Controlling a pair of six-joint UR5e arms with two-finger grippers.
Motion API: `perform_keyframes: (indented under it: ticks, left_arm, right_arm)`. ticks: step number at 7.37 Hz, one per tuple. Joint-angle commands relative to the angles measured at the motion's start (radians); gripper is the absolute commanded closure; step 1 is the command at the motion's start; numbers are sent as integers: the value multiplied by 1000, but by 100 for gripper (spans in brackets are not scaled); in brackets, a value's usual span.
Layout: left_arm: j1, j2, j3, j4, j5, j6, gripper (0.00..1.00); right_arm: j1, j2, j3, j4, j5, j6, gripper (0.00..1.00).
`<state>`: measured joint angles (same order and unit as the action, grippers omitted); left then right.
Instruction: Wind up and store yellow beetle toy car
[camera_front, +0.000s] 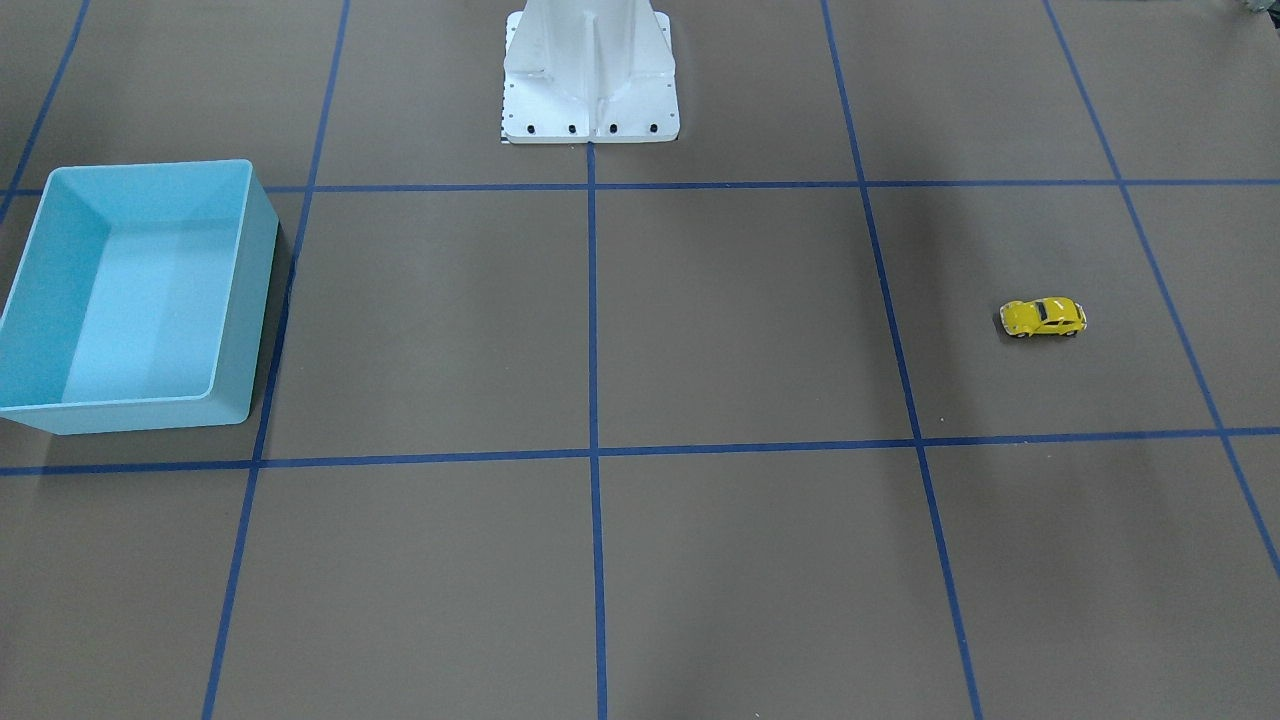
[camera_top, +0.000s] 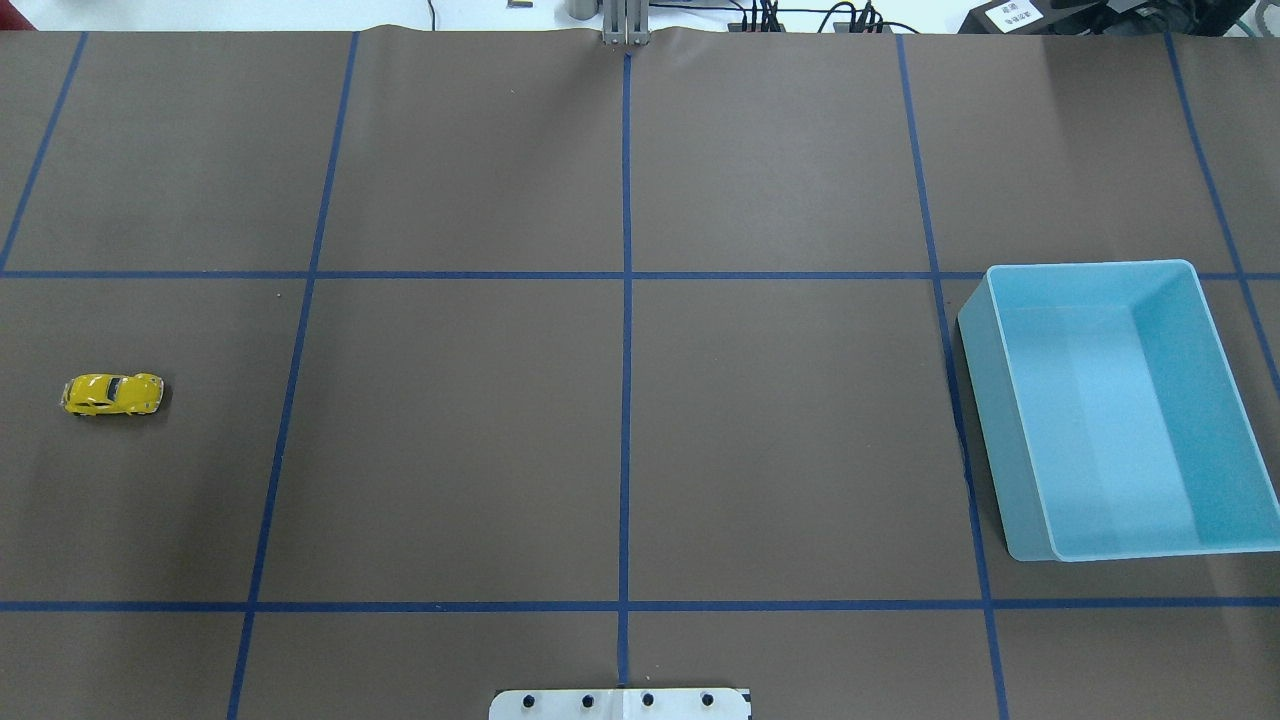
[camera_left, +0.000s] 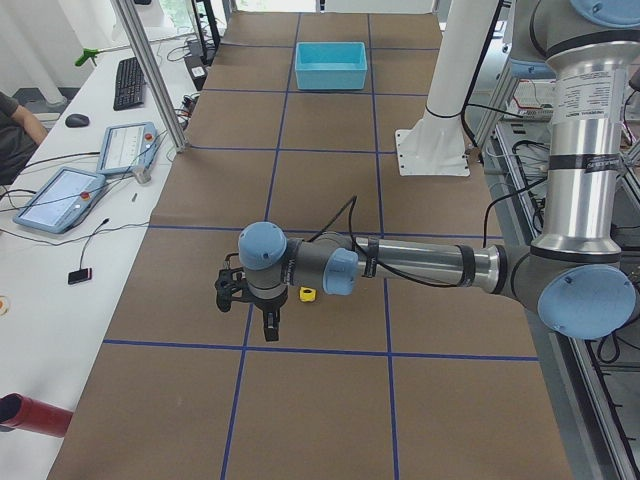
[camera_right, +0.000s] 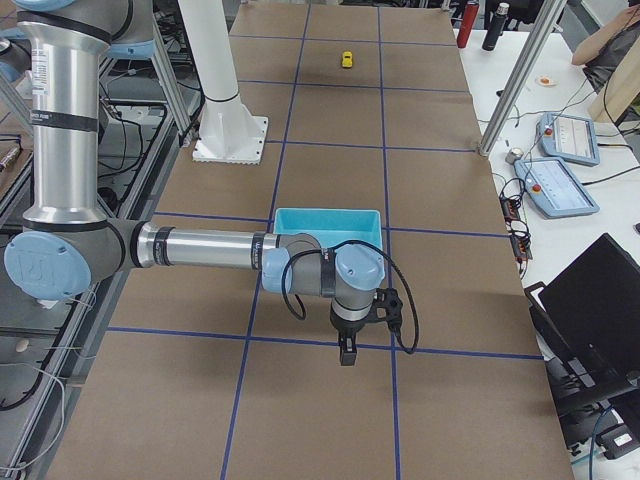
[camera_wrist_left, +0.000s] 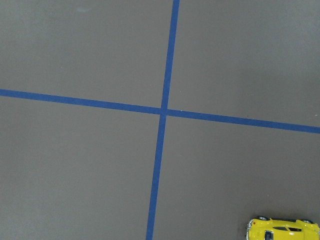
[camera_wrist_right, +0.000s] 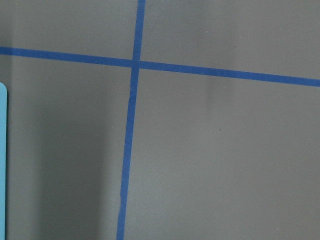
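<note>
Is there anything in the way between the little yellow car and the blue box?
No, nothing visible. Between the yellow beetle toy car and the light blue bin lies only brown table with flat blue tape lines.

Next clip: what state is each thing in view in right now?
yellow beetle toy car: upright on its wheels, not held, outside the bin.
light blue bin: upright, empty.
left gripper: raised near the car; open or shut, cannot tell.
right gripper: raised beside the bin; open or shut, cannot tell.
</note>
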<state>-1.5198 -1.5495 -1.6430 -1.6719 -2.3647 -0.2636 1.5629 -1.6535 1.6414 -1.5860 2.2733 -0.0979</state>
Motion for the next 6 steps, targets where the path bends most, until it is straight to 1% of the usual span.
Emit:
perform_keyframes:
  ticks: [1,2,3,4,5,6]
  left_arm:
    - [13,2,8,7,78,0,0]
    - [18,3,-3,24,76,3,0]
    - [33,3,-6,20,49,3,0]
    - [58,3,-15,12,-9,4,0]
    - [76,14,-58,-62,-27,4,0]
    - [155,85,-105,-213,-27,4,0]
  right_arm:
    - [2,0,0,0,0,0,1]
    - [2,0,0,0,0,0,1]
    - [2,0,0,0,0,0,1]
    - [2,0,0,0,0,0,1]
    - [2,-2,0,0,3,0,1]
    - [2,-2,0,1,3,0,1]
